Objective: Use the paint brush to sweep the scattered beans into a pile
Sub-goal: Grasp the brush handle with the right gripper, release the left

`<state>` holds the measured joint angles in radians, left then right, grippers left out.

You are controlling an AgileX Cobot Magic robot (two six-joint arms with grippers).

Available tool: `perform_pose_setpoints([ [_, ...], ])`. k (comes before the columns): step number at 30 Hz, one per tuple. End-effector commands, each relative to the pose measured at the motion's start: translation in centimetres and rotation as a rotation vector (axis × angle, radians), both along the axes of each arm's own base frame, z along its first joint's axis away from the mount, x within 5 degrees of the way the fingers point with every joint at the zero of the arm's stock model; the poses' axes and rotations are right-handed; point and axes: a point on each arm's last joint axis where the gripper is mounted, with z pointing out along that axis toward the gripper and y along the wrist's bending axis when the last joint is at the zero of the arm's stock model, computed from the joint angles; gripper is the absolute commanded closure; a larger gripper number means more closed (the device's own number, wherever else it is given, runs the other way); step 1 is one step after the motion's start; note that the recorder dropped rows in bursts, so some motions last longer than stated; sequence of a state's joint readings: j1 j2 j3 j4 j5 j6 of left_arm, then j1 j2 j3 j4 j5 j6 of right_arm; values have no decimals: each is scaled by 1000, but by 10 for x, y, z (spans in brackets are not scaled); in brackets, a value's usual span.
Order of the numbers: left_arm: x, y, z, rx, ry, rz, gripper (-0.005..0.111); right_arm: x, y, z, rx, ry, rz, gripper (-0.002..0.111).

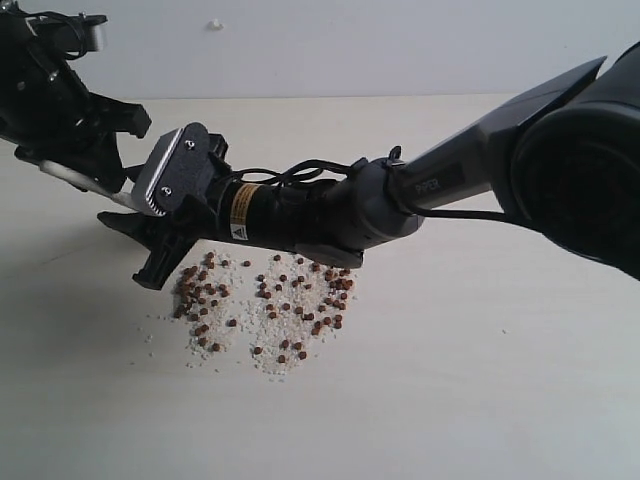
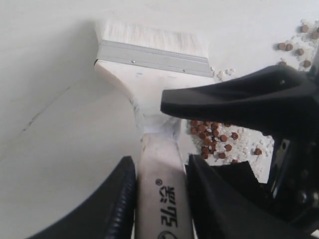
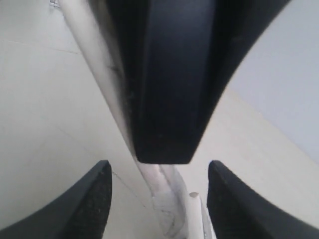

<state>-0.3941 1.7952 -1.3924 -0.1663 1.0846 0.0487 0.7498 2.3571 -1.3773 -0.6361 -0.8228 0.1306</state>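
Left pincer (image 2: 159, 172) clamps the paint brush (image 2: 149, 84); right pincer (image 3: 158, 172) gapes empty alongside; we'd press the bristles (image 2: 149, 34) flat on the counter (image 1: 450, 400); draw the scattered beans (image 1: 270, 300) inward.

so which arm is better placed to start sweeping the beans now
Left, most likely: the left end effector is shut on the paint brush handle, with its bristles near the scattered beans. The right end effector is open, holds nothing, and reaches across over the beans.
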Motion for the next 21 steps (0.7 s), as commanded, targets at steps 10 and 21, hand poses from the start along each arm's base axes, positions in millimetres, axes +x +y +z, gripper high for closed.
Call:
perform_pose_setpoints([
  [10,2,-4,5,-23,-35,-16,107,-6,18,6,-29,39,-27,61],
  [21,1,-4,5,-21,-34,-20,107,-8,19,9,16,64,-12,92],
])
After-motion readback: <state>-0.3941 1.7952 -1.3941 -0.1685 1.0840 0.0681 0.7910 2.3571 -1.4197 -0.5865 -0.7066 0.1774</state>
